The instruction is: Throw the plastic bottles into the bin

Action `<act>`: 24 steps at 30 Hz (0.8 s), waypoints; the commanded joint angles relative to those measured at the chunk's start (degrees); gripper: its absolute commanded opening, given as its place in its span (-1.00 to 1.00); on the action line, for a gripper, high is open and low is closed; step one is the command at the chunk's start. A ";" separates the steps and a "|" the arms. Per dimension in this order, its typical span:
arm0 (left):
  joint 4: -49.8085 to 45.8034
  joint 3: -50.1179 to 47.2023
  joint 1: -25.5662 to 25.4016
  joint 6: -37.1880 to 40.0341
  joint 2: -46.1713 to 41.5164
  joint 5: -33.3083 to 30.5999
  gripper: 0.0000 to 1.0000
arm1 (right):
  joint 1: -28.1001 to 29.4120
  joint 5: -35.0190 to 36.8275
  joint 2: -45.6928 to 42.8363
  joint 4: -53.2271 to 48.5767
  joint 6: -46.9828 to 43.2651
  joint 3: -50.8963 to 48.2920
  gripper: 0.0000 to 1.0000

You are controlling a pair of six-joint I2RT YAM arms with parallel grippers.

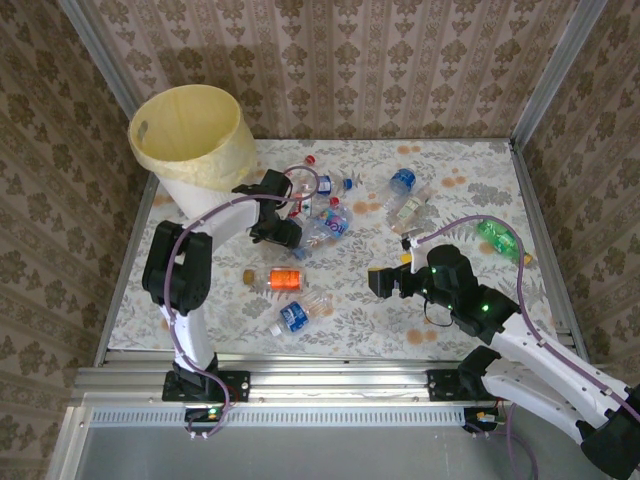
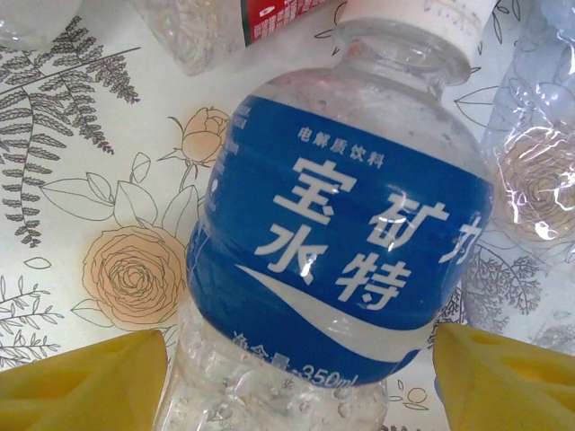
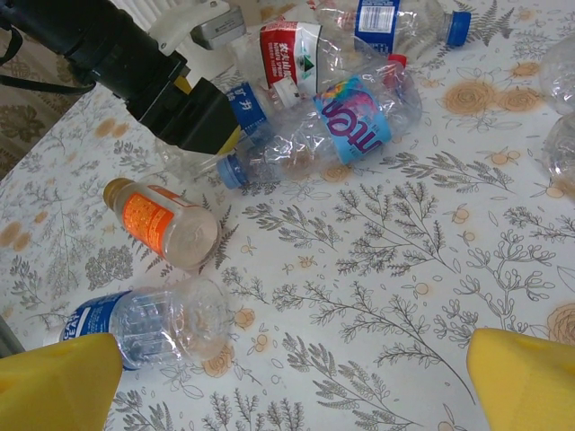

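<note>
While the bin (image 1: 200, 170) stands at the far left corner of the table (image 1: 470, 310), its open mouth shows you the pale yellow bag lining it. The plastic bottles lie outside it, scattered on the flowered tabletop.

Your left gripper (image 2: 301, 377) is down over the cluster just beside the bin. Its yellow fingers (image 2: 81, 386) sit on either side of a clear bottle with a blue label (image 2: 341, 242), which lies on the table with droplets inside its clear wall. The tips are close against the bottle's sides, but you cannot tell whether they are pinching it.

Your right gripper (image 3: 292, 377) is spread wide with nothing between its tips, hovering over bare table. Ahead of it lie an orange-labelled bottle (image 3: 157, 224) and a crumpled clear bottle (image 3: 135, 328), near each other but apart. A green bottle (image 1: 497, 238) lies well off to the right.
</note>
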 commanded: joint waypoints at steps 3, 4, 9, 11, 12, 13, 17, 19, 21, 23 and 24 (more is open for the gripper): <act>0.21 -0.50 0.10 -0.95 1.55 1.77 0.52 | -0.22 1.62 -1.42 -1.54 0.81 -0.72 1.00; 0.42 -0.65 0.07 -1.03 1.55 1.69 0.51 | -0.18 1.70 -1.59 -1.63 0.69 -0.85 1.00; 0.56 -0.70 0.05 -1.12 1.81 1.33 0.48 | -0.19 1.83 -2.31 -1.81 0.82 -1.29 1.00; 0.47 -0.61 0.06 -1.12 2.06 1.21 0.48 | -0.18 1.88 -2.48 -1.79 0.77 -1.47 1.00; 0.30 -0.53 0.05 -1.13 2.24 1.11 0.48 | -0.17 1.88 -2.50 -1.79 0.81 -1.49 1.00; 0.25 -0.52 0.05 -1.19 2.34 1.12 0.48 | -0.15 1.85 -2.65 -1.81 0.90 -1.49 1.00; 0.46 -0.61 0.08 -1.30 2.47 0.29 0.45 | -0.19 1.97 -2.96 -1.92 0.86 -1.64 1.00; 0.47 -0.61 0.05 -1.43 2.36 0.03 0.37 | -0.19 2.02 -3.10 -2.03 0.82 -1.66 1.00; 0.47 -0.62 0.08 -1.39 2.02 -0.22 0.28 | -0.19 2.10 -3.26 -2.06 0.81 -1.73 1.00; 0.38 -0.56 0.06 -1.43 1.45 -0.51 0.22 | -0.19 2.16 -3.36 -2.16 0.78 -1.75 1.00; 0.46 -0.61 0.05 -1.38 1.08 -0.43 0.18 | -0.19 2.28 -3.44 -2.16 0.76 -1.83 1.00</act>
